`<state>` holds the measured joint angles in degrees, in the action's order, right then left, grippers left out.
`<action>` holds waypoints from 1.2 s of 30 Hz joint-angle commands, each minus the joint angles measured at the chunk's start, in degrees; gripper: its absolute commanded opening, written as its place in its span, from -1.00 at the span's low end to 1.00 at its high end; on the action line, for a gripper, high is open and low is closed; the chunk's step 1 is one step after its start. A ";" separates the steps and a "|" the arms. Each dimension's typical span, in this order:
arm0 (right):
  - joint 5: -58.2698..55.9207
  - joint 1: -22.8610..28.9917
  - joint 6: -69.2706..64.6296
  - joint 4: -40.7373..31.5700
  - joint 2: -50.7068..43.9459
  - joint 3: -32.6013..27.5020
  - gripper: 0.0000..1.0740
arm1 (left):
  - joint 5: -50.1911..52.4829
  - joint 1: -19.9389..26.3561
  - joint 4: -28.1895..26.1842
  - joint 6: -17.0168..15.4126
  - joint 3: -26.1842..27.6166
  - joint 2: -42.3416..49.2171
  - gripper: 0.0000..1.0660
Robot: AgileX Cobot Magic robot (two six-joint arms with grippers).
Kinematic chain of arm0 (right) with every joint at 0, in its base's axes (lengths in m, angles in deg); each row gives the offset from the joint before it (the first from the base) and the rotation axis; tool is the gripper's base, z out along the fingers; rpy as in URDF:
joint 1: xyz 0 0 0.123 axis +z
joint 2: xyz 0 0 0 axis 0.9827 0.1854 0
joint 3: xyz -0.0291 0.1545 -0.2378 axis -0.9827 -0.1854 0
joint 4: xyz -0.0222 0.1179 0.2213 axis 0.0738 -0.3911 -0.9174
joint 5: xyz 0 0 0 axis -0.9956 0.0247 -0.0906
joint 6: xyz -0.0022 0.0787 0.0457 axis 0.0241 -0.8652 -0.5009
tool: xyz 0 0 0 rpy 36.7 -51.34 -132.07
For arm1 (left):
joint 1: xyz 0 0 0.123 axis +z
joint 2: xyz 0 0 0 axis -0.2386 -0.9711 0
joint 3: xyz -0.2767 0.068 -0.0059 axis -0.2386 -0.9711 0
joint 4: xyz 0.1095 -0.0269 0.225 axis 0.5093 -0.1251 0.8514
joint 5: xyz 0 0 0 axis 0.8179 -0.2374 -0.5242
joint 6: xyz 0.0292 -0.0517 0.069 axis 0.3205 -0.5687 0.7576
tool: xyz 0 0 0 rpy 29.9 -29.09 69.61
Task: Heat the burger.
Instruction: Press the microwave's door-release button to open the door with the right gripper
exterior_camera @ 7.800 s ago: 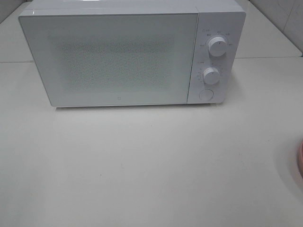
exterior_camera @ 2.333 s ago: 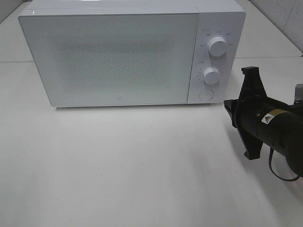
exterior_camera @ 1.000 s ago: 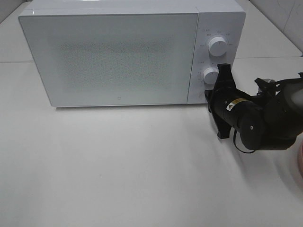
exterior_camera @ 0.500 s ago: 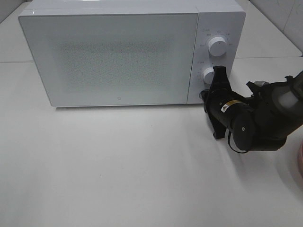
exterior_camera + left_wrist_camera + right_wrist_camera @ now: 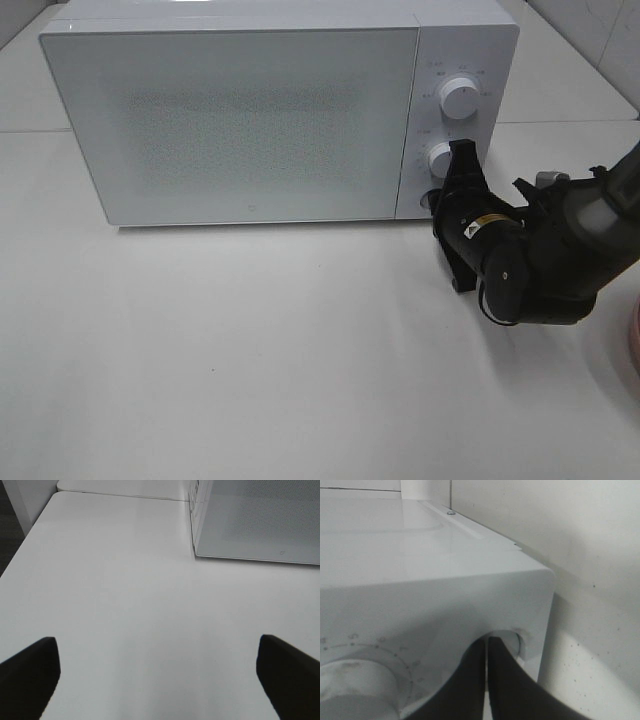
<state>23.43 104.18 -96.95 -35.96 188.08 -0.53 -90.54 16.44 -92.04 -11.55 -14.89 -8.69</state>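
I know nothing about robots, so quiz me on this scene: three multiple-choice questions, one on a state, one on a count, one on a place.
1. The microwave door is: A. shut B. half open C. taken off
2. How many round dials are on its panel? A. one B. two C. four
3. The right gripper has its tip: A. on the top dial B. at the round button below the dials C. on the door

Answers: A, the door lies flush with the panel; B, one dial sits above another; B, the closed fingers reach the button.
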 commanded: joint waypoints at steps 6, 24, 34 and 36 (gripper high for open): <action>18.28 -2.06 3.15 -4.87 -0.92 5.67 -1.00 | 0.97 -0.06 -0.17 -0.74 -0.06 0.74 0.88; 18.22 -4.87 3.15 -0.63 -0.92 8.31 -1.00 | 0.97 -0.06 -0.17 -0.74 -0.06 0.74 0.88; 8.48 -4.81 0.06 1.09 -5.16 1.26 -1.00 | 0.97 -0.06 -0.17 -0.74 -0.06 0.74 0.88; 7.22 -4.13 -0.57 1.15 -5.79 -0.17 -1.00 | 0.97 -0.06 -0.17 -0.74 -0.06 0.74 0.88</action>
<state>18.44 101.49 -97.12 -30.75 185.39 -1.39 -90.54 16.44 -92.04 -11.55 -14.89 -8.69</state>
